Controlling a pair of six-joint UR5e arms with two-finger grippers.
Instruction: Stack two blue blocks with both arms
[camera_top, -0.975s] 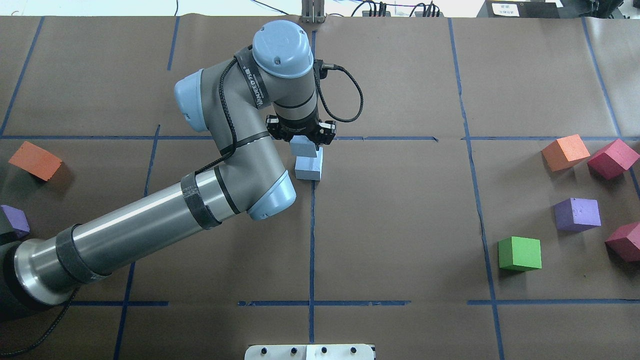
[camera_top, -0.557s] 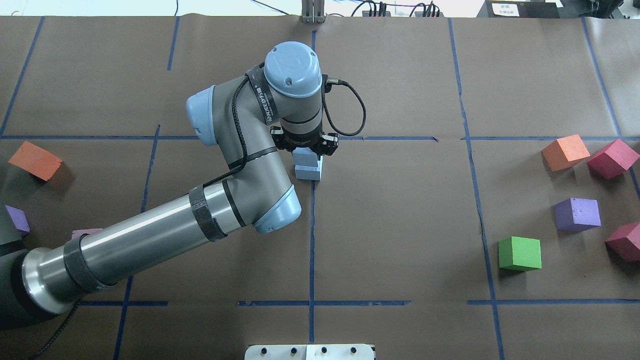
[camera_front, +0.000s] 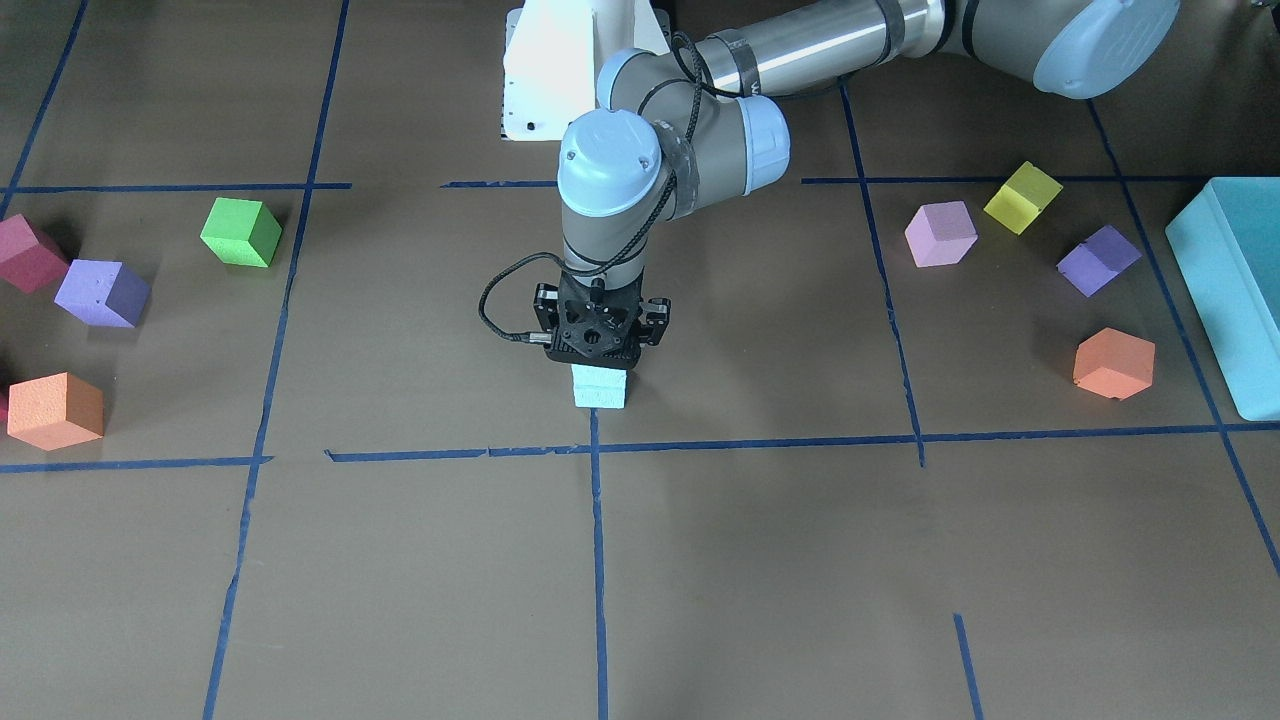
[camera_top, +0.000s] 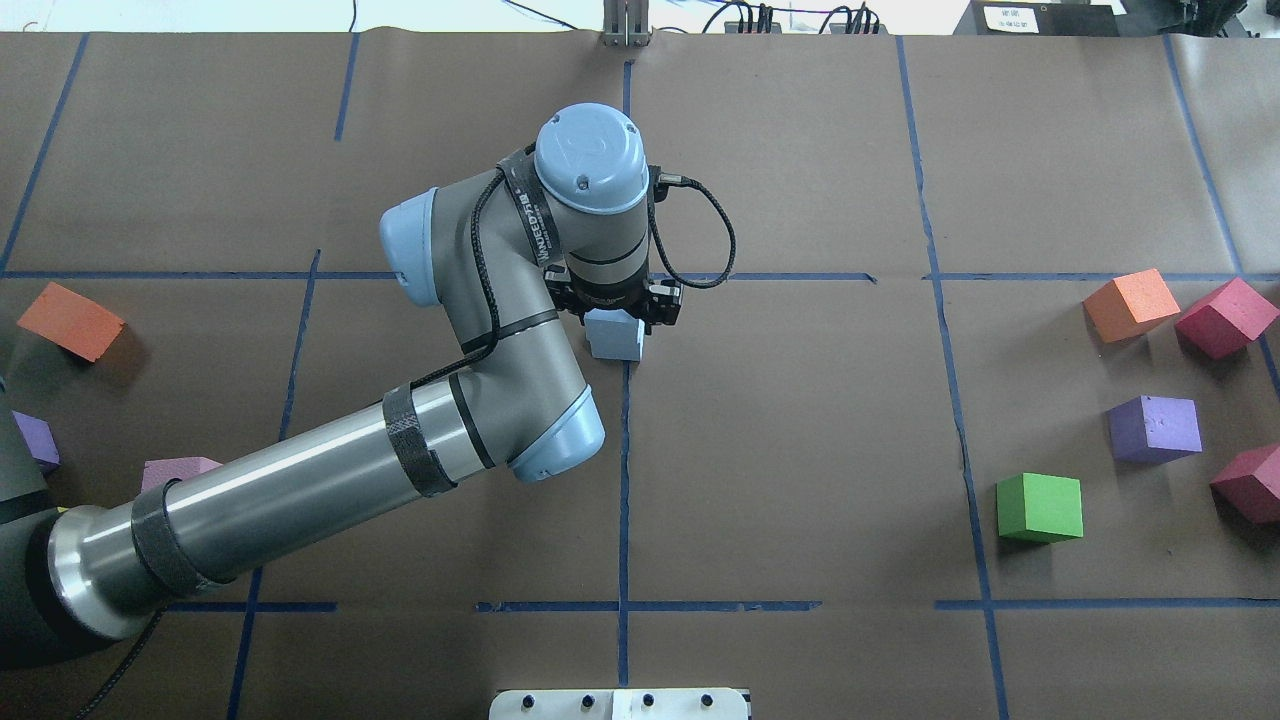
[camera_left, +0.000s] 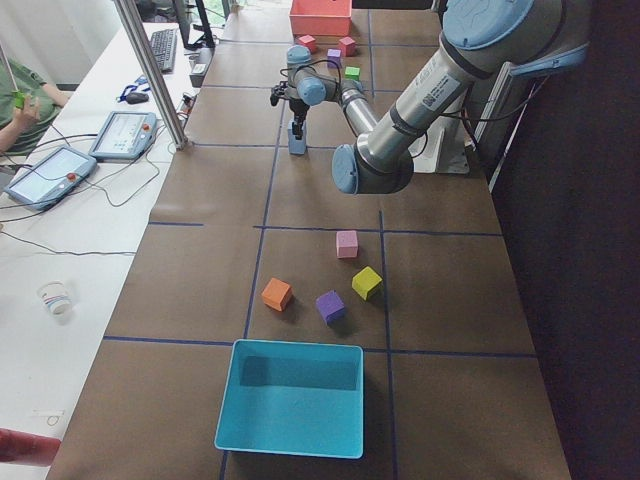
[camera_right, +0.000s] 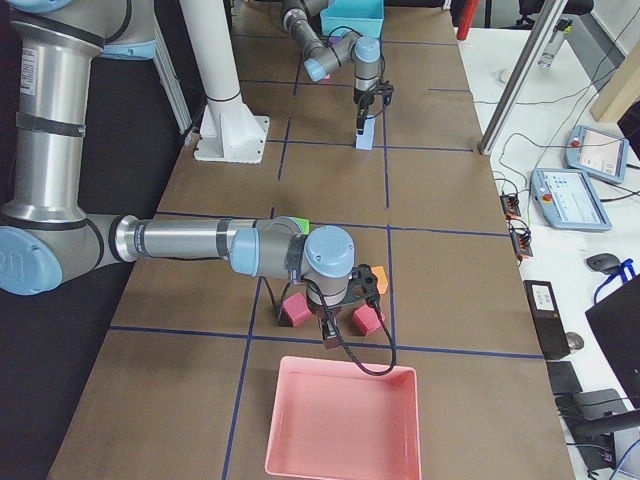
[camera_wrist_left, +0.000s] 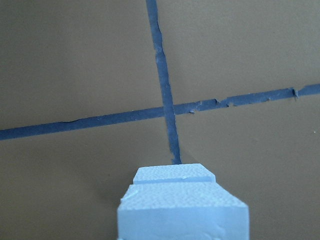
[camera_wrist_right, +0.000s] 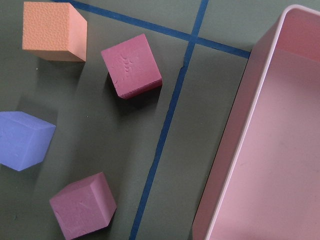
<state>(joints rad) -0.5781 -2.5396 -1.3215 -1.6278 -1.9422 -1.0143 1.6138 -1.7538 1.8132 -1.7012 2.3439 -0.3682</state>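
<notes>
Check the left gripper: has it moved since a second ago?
Yes. In the overhead view the left gripper, with its held blue block, has shifted slightly toward the robot, over the lower blue block.

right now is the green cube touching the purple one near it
No, bare paper shows between the green cube and the purple cube in the overhead view.

Upper block (camera_wrist_left: 182, 215) over lower block (camera_wrist_left: 174, 173), beneath left hand (camera_front: 600, 362)
</notes>
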